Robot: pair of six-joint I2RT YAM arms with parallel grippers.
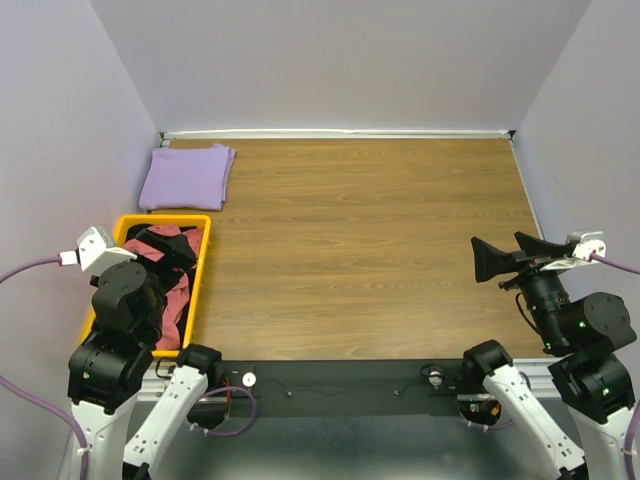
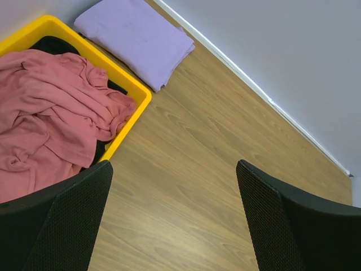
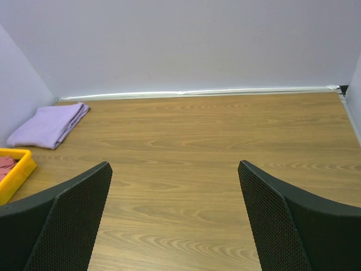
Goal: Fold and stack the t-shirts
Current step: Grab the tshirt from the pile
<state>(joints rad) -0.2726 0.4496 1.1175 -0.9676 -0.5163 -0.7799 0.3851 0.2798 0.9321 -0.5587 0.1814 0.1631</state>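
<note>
Top external view: the lavender t-shirt [image 1: 187, 177] lies folded flat on the desk [image 1: 370, 250] in the far left corner, just beyond the yellow bin [image 1: 203, 262]. Inside the bin the salmon-pink t-shirt [image 2: 51, 107] sits crumpled over black t-shirts [image 2: 52, 44] (how many, I cannot tell). The left hand [image 2: 174, 169] hangs above the bin's near part, fingers spread wide and holding nothing. The right hand [image 1: 480, 260] hovers over bare wood at the right side of the desk, well apart from the shirts, likewise wide and empty.
</note>
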